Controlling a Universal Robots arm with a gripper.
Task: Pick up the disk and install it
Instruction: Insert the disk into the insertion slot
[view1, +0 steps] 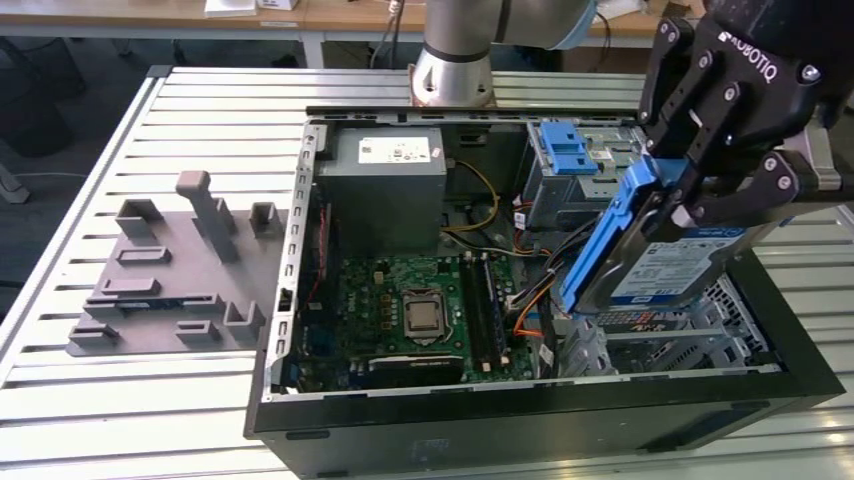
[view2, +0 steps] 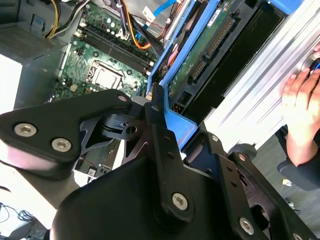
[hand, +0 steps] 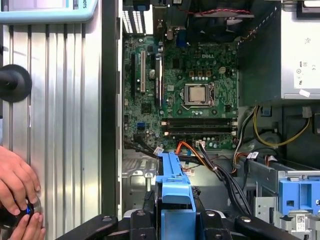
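The black gripper (view1: 727, 205) is squeezing tight on a flat silver metal disk (view1: 667, 270) with a blue-and-white label and a blue plastic frame around its edges. The disk is up in the air and tipped on a slant. It hangs over the exterior view's right part of a big open black computer box (view1: 534, 430). A silver metal cage (view1: 567, 175) with a blue plastic latch sits just behind it.

In the second wrist view, the back of the disk (view2: 200, 55) shows a small green board. In the first wrist view, the blue edge of the disk (hand: 172, 185) sticks out between the gripper's black arms.

Inside the computer box lie a large green circuit board (view1: 414, 300) and a grey metal box (view1: 387, 180) with a small white sticker.

The computer box stands on a silver ribbed metal surface (view1: 200, 110). A grey plastic block (view1: 174, 270) with little walls and slots lies on the surface just beside it, on the exterior view's left.

A person's hand (hand: 17, 180) rests on the surface next to the computer box.
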